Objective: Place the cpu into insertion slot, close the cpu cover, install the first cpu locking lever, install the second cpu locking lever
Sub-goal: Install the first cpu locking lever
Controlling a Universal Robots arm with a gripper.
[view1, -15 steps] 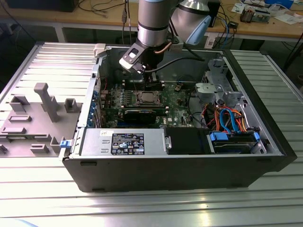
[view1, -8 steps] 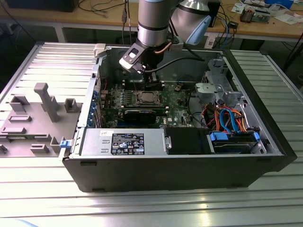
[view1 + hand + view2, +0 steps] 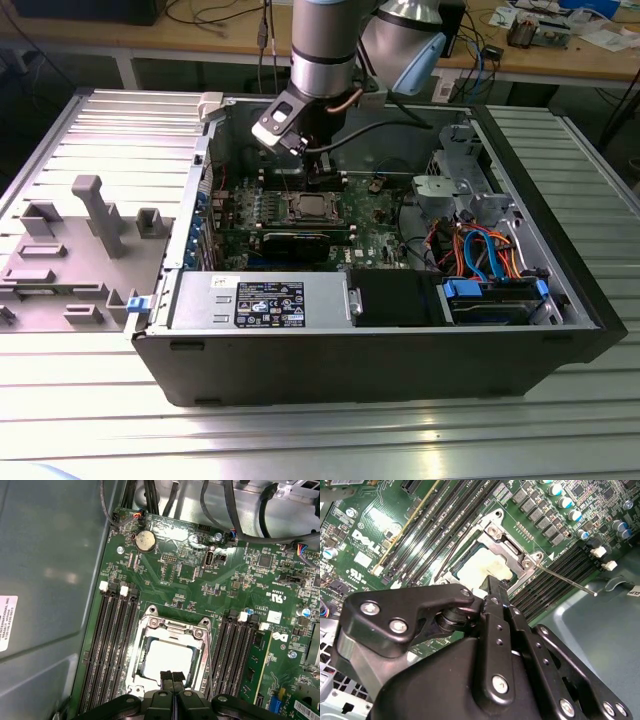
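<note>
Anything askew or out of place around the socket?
In the second wrist view a thin locking lever juts from the cpu cover across the memory slots, unlatched. The cpu looks seated flat.

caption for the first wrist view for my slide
Shut gripper poised over the cpu seated in its socket, the cpu cover closed around it.

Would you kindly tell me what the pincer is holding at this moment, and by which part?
Nothing is held: the pincer is shut with nothing between its tips, at the edge of the cpu framed by the cpu cover.
</note>
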